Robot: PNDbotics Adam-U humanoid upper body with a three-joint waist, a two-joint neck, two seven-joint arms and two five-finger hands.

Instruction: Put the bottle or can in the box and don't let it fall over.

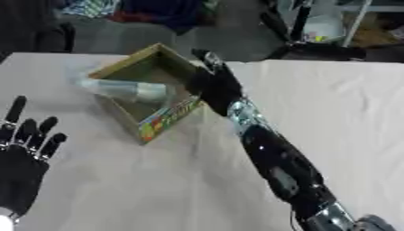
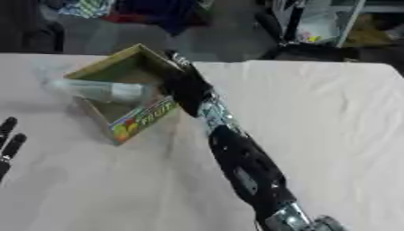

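Bottle [image 1: 126, 89]: clear plastic, tipped sideways across the cardboard box [image 1: 162, 118], probably mid-placement.
Right robot hand [image 1: 211, 83]: at bottle's end; fingers unclear, can't tell.
Left robot hand [image 1: 24, 149]: idle, fingers spread.

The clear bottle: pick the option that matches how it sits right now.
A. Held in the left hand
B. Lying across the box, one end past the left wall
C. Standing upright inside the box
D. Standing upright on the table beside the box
B: the clear bottle lies sideways across the open cardboard box, its left end sticking out over the box's left wall, with the right hand at its other end.
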